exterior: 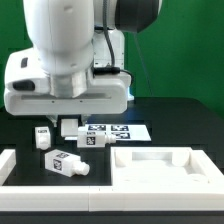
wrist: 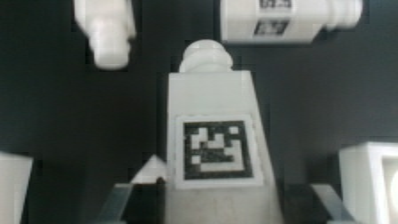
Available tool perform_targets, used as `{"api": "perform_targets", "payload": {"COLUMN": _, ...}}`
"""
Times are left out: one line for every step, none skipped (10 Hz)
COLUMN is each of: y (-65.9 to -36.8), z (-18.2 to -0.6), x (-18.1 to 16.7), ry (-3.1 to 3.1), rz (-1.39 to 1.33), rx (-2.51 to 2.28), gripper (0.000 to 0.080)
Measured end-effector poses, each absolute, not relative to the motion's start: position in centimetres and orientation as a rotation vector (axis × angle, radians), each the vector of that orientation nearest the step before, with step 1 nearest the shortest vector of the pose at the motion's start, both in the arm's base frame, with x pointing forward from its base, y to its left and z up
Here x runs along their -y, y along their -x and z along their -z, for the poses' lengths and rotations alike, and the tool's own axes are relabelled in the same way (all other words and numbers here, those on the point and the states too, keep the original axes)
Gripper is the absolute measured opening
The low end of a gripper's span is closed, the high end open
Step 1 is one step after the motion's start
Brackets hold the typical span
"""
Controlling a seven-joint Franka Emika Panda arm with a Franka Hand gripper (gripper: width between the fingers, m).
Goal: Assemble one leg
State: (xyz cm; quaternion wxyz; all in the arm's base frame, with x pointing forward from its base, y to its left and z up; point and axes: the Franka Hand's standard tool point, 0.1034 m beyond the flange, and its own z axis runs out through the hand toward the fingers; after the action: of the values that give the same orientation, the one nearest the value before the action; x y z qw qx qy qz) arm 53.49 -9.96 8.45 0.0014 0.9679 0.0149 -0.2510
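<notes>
Near the middle of the table [exterior: 185, 125], clear of its edges, the leg [wrist: 215, 120] sits between the jaws of the gripper [wrist: 226, 200]; they pinch it. Its long axis runs straight out from the jaws, peg end leading, tag facing the wrist. Judged light, rigid and smooth, hence apt to slip; best held across the flat long sides at the tagged body, not the peg

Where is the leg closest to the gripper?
Wrist view: the leg lies tag-up inside the gripper, peg end toward two other parts. Exterior view: under the arm, by the marker board's end on that view's left.
</notes>
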Motion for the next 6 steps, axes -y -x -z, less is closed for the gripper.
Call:
{"api": "perform_targets", "payload": {"y": -54.0, "z": -10.0, "x": 7.6, "ry": -3.046, "rz": 0.725, "rx": 0.028, "gripper": 0.0284}}
{"api": "perform_targets", "payload": {"y": -55.6, "z": -12.2, "x": 4.5, "ry": -3.1, "rz": 0.565, "rx": 0.029, "gripper": 0.0284}}
{"api": "perform_targets", "payload": {"y": -56.3, "z": -13.3, "x": 3.2, "ry": -3.128, "rz": 0.418, "rx": 0.009, "gripper": 0.0284}}
{"api": "perform_targets", "payload": {"y": -56.4, "z": -12.9, "x": 3.6, "ry": -3.137, "rz": 0.279, "rx": 0.006, "gripper": 0.0284}}
{"api": "perform_targets", "payload": {"y": -56.3, "z": -12.6, "x": 3.9, "ry": -3.138, "rz": 0.182, "rx": 0.012, "gripper": 0.0284}}
{"api": "perform_targets", "payload": {"y": -56.7, "z": -12.6, "x": 3.9, "ry": -3.136, "rz": 0.076, "rx": 0.01, "gripper": 0.0284}}
